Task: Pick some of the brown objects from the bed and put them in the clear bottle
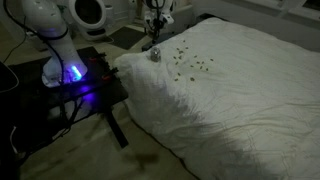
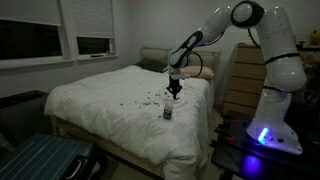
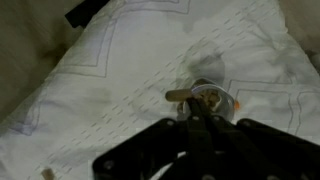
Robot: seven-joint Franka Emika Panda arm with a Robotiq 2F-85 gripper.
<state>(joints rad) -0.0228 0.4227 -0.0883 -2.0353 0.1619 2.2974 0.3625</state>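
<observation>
The clear bottle stands upright on the bed's white sheet, near the bed's edge; it also shows in the other exterior view. In the wrist view its open mouth holds several brown bits. Many tiny brown objects lie scattered on the sheet beside the bottle, also seen in an exterior view. My gripper hangs just above the bottle. Its fingers are closed together on one brown object, which sticks out sideways next to the bottle's mouth.
A black table with a blue light carries the robot base beside the bed. A wooden dresser stands behind the arm. A pillow lies at the head of the bed. A dark case sits on the floor.
</observation>
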